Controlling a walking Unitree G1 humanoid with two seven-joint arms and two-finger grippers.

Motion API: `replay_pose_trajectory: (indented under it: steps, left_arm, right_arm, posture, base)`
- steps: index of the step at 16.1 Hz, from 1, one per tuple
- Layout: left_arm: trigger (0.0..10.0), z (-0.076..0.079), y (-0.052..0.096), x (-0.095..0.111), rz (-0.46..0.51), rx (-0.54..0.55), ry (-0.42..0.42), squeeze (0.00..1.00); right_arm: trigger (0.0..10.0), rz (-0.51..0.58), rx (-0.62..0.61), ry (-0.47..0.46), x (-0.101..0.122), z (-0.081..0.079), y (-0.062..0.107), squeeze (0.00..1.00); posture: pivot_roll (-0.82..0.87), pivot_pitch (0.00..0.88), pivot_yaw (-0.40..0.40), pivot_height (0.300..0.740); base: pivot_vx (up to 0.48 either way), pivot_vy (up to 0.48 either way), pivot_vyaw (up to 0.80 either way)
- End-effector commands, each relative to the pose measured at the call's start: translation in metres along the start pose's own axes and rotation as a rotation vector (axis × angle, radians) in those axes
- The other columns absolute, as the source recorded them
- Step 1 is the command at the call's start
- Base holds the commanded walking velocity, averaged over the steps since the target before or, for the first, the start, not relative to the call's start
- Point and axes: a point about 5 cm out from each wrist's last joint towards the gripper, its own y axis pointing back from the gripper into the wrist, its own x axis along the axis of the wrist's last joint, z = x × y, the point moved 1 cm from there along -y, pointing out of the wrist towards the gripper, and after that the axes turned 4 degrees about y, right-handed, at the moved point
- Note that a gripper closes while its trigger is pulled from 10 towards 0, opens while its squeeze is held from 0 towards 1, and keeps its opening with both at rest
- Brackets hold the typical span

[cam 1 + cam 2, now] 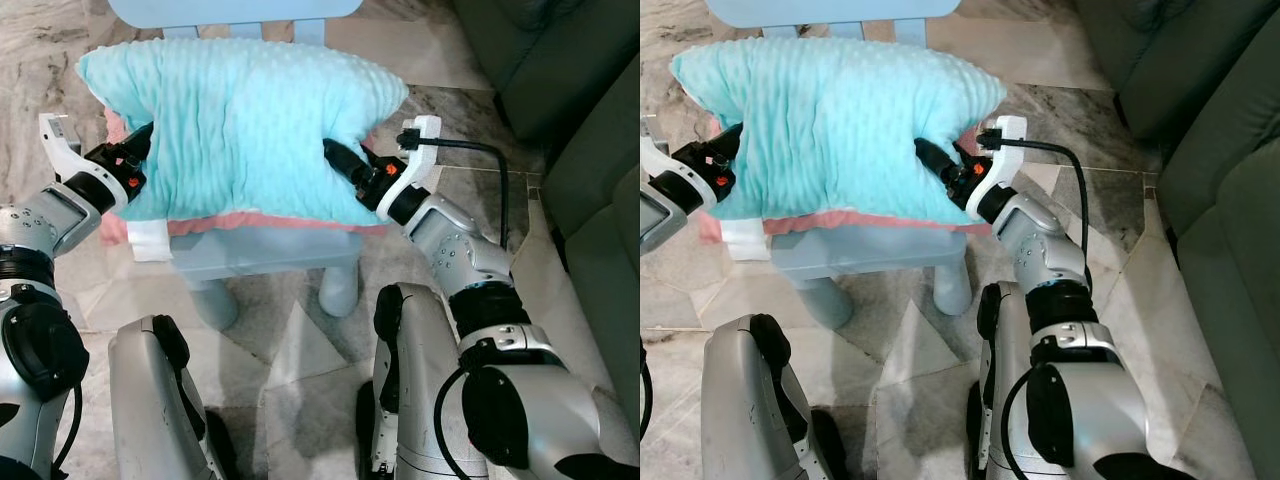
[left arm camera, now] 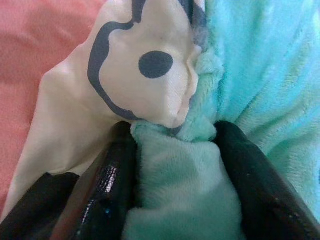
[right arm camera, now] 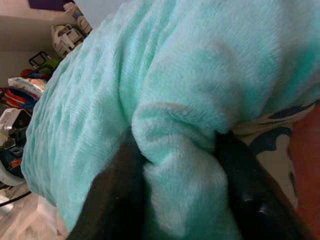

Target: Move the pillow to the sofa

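While resting on a pale blue chair (image 1: 262, 250), turquoise pillow (image 1: 240, 120) pinched at both ends: left end effector (image 1: 138, 145) and right end effector (image 1: 340, 160) each clamp plush folds. Sofa (image 1: 590, 150) at right. Risk: shallow fabric grips slipping during lift, dropping pillow.

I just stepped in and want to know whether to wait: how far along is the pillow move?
Done: both claws have a grip. The left claw and right claw each pinch the teal pillow at opposite ends; the wrist views show fabric bunched between the fingers. In hand: the pillow sits over the small blue chair. Left: carrying it to the green sofa on the robot's right.
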Motion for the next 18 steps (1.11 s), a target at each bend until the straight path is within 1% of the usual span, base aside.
replay_pose_trajectory:
  steps: [1,8,9,12,14,15,16,18]
  left_arm:
    - [0.0,-0.002,-0.001,-0.008,-0.038,-0.012,0.012,0.0]
    - [0.0,-0.003,0.0,-0.011,-0.035,-0.022,0.01,0.0]
    - [0.0,-0.006,0.0,-0.012,-0.032,-0.016,-0.032,0.0]
    - [0.0,-0.016,0.004,-0.015,0.0,0.0,-0.032,0.0]
    - [0.0,-0.021,0.004,-0.02,0.024,0.013,-0.044,0.0]
    - [0.0,-0.021,0.002,-0.023,0.061,0.005,-0.069,0.0]
    - [0.0,-0.023,0.0,-0.026,0.102,0.013,-0.072,0.0]
    - [0.0,-0.025,-0.003,-0.036,0.135,0.036,-0.095,0.0]
  right_arm:
    - [0.0,-0.034,0.046,0.006,-0.008,-0.01,-0.003,0.0]
    - [0.0,-0.039,0.044,0.015,-0.008,-0.01,-0.001,0.0]
    - [0.0,-0.041,0.041,0.012,-0.011,-0.01,-0.001,0.0]
    - [0.0,-0.053,0.051,0.002,-0.017,-0.015,-0.004,0.0]
    - [0.0,-0.061,0.04,0.024,-0.021,-0.017,-0.005,0.0]
    - [0.0,-0.049,0.013,0.05,-0.02,-0.017,-0.002,0.0]
    - [0.0,-0.04,-0.01,0.074,-0.02,-0.016,0.001,0.0]
    - [0.0,-0.021,-0.057,0.096,-0.02,-0.013,0.008,0.0]
  posture:
    - [-0.09,0.32,-0.04,0.36]
    - [-0.1,0.327,-0.045,0.36]
    - [-0.09,0.318,-0.046,0.36]
    - [-0.09,0.262,-0.05,0.36]
    - [-0.08,0.219,-0.053,0.36]
    - [-0.08,0.174,-0.052,0.36]
    - [-0.09,0.149,-0.049,0.36]
    - [-0.09,0.112,-0.042,0.36]
  base:
    - [0.0,0.0,0.0]
    - [0.0,0.0,0.0]
    - [0.0,0.0,0.0]
    - [0.0,0.0,0.0]
    - [0.0,0.0,0.0]
    - [0.0,0.0,0.0]
    - [0.0,0.0,0.0]
    - [0.0,0.0,0.0]
